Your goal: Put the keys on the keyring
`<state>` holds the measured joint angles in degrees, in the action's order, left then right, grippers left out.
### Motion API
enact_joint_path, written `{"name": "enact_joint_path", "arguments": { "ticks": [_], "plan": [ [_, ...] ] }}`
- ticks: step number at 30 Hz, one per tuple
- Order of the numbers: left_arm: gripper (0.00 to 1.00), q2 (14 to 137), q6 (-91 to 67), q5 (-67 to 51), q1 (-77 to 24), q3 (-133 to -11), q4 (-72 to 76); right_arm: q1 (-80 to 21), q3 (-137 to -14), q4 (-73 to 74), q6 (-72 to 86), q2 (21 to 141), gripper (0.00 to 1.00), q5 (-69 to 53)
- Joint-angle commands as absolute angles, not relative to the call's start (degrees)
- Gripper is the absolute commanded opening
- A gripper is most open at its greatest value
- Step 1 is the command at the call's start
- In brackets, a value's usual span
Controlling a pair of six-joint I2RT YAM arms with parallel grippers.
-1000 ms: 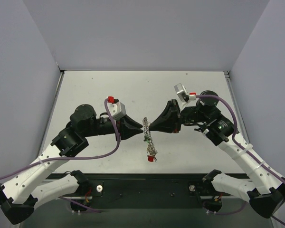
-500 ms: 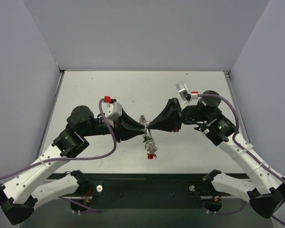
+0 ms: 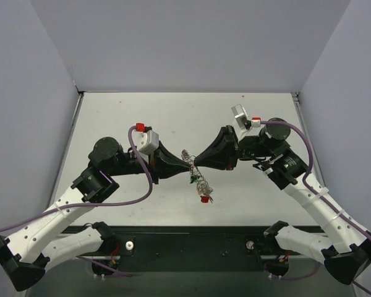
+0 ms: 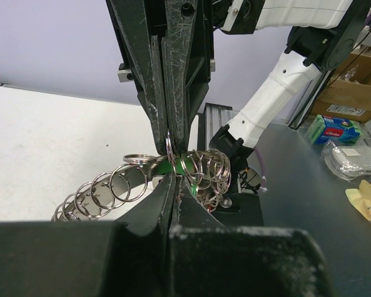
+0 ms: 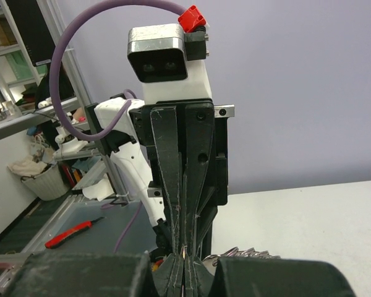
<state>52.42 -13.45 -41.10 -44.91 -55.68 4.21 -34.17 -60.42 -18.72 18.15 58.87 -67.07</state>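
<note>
The left gripper (image 3: 184,163) and the right gripper (image 3: 195,164) meet tip to tip over the middle of the white tabletop (image 3: 173,117), the two arms reaching in from opposite sides.

The grey metallic coil-like keyring (image 3: 200,184) sits between the two tips. In the top view it runs as a strand of silver loops from just behind the tips, forward and to the right, toward the near edge.

Left jaws: together, clamped on the keyring band, as the left wrist view shows at the left gripper (image 4: 172,185). Right jaws: together, pinching a thin wire loop of the keyring, seen at the right gripper (image 4: 170,143) directly above the left tips.

The small keys with coloured plastic heads (image 3: 204,199) are on the strand. A red head is at its near end. A green head (image 4: 173,166) lies right at the grip point.

The strand's near end hangs clear of the tabletop.
</note>
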Motion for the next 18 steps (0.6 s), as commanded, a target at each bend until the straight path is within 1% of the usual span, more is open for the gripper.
{"name": "enact_joint_path", "arguments": {
  "ticks": [1, 9, 18],
  "plan": [
    [0.00, 53.17, -16.08, -42.72, -45.26, -55.28, 9.32, -34.28, -60.12, -27.77, 18.72, 57.92, 0.00, -68.20],
    [0.00, 56.51, -16.96, -43.77, -45.26, -55.37, 8.44, -34.36, -59.68, -35.06, 24.07, 58.97, 0.00, -69.70],
    [0.00, 59.76, -16.70, -41.05, -45.18, -56.25, 9.23, -34.72, -60.03, -35.25, 24.96, 59.15, 0.00, -70.14]
  ]
}}
